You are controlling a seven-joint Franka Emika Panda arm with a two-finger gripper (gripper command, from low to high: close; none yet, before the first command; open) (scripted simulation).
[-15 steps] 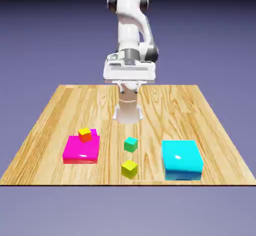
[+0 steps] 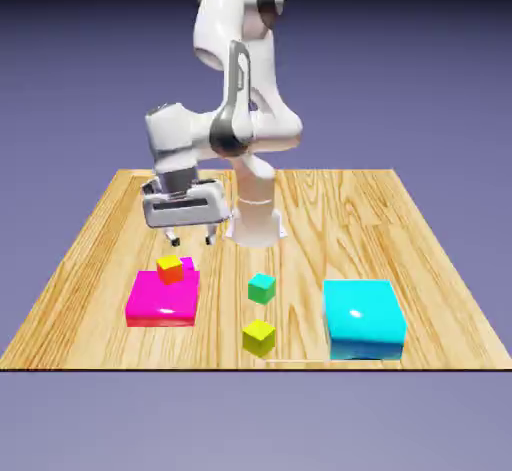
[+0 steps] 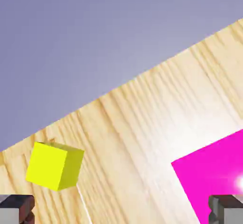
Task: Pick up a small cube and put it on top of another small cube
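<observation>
Since before, our arm swung to the exterior view's left; gripper point(image 2: 190, 238) wide open, empty, above the small cube point(image 2: 170, 269) on magenta block point(image 2: 160, 299).

Table point(image 2: 330, 209): pale wood, visible grain, light sheen. Magenta block point(image 2: 160, 299) and cyan block point(image 2: 364, 319): glossy, smooth plastic look. Arm point(image 2: 245, 79): glossy white shell.

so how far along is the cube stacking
Nothing is stacked yet. The multicoloured small cube sits on the magenta block, untouched. In hand: the open, empty pincer hangs above and behind it. Left: descend, grasp, lift and set it on another small cube, such as the teal one.
</observation>
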